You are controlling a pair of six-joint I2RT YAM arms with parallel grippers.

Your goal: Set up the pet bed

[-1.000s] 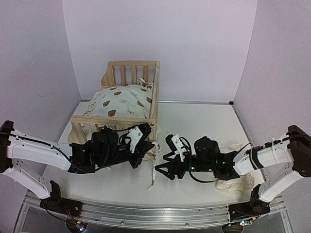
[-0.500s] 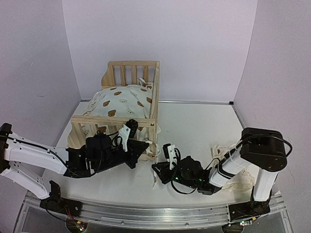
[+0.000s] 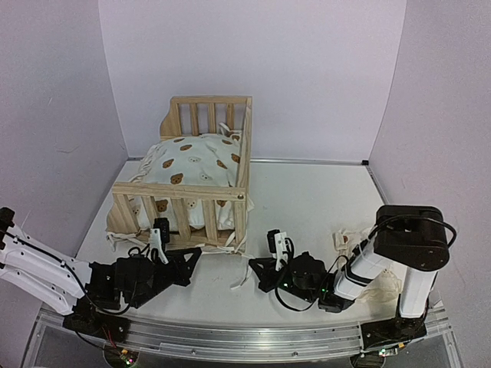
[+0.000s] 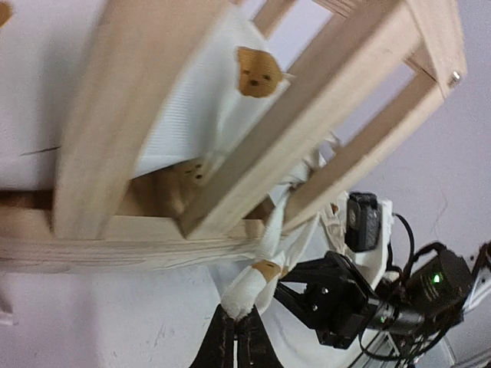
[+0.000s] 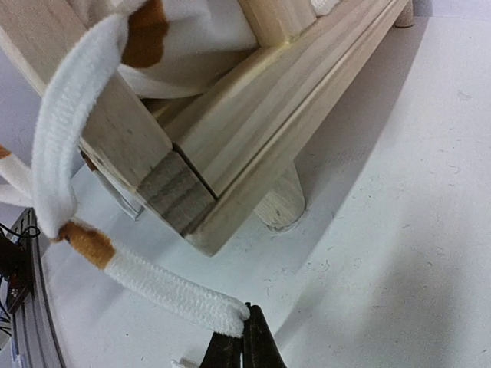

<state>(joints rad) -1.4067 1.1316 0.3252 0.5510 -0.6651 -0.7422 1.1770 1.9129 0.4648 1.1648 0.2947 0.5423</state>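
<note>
left pincer [image 4: 235, 328], right pincer [image 5: 240, 336], one tie [image 4: 247, 285] each

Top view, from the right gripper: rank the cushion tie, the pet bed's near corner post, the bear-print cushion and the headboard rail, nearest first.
1. The cushion tie, in the fingers of the right gripper.
2. The pet bed's near corner post, behind and left.
3. The bear-print cushion, farther back-left.
4. The headboard rail, rearmost.
</note>
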